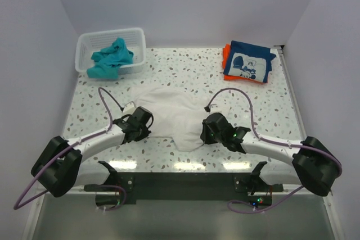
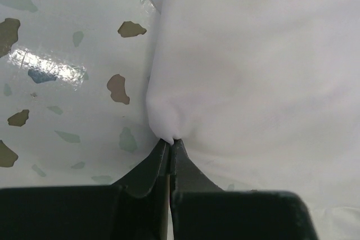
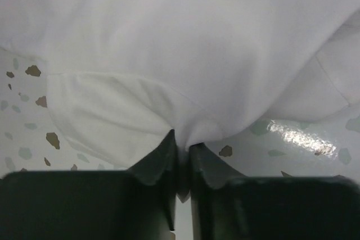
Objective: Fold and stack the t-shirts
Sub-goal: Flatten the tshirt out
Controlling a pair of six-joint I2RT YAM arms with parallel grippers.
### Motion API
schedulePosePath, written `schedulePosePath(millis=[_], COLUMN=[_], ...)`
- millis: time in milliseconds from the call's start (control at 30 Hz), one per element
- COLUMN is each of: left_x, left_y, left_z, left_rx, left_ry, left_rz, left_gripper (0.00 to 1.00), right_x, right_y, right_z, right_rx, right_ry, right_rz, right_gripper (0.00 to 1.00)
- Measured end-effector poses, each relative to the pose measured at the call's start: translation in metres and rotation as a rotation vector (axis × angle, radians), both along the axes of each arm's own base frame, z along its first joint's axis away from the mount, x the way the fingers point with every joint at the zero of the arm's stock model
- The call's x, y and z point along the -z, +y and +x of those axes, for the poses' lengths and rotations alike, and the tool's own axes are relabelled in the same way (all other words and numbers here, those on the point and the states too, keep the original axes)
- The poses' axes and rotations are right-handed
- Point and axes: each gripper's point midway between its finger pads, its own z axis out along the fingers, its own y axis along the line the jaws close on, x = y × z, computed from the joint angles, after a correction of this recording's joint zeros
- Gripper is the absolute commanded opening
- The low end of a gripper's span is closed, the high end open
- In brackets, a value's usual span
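T-shirt point(image 1: 169, 108) in left hand point(image 2: 171, 142), right hand point(image 3: 181, 148)

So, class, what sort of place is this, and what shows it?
Probably a robotics lab cell, not a home: bare white walls enclose a speckled table, and the left gripper and right gripper both pinch one white t-shirt.

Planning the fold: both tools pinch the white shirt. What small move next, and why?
Probably lift both slightly and draw them apart: the left tool and right tool are each shut on the white shirt, which lies bunched and wrinkled.
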Motion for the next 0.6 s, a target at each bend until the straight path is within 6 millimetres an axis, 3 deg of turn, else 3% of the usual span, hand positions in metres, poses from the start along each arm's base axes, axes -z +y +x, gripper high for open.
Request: schedulePosePath(millis=[33,133,267,500,600], left_x=[-0.001,-0.005,-0.032,-0.134,-0.194], left_y=[0.000,0.001,-0.001,-0.029,-0.039], left_z=[0.000,0.003,0.012,0.052,0.071], left_rx=[0.004,0.013,0.033,0.105,0.128], left_ry=[-0.001,-0.018,-0.104,-0.371,-0.481], left_rz=[0.003,0.010,-0.014,-0.130,-0.157], left_gripper=[0.00,0.00,0.00,0.00,0.00], right_x=[0.000,-0.010,-0.044,-0.149,-0.194], right_y=[0.001,0.002,0.004,0.013,0.006], right_z=[0.000,0.001,0.002,0.011,0.019], right_rx=[-0.001,0.004,0.003,-0.057,-0.033], right_ry=[0.004,0.007,-0.016,-0.189,-0.276], right_rz=[-0.001,0.000,0.025,0.153,0.157], right_gripper=[0.01,0.00,0.00,0.00,0.00])
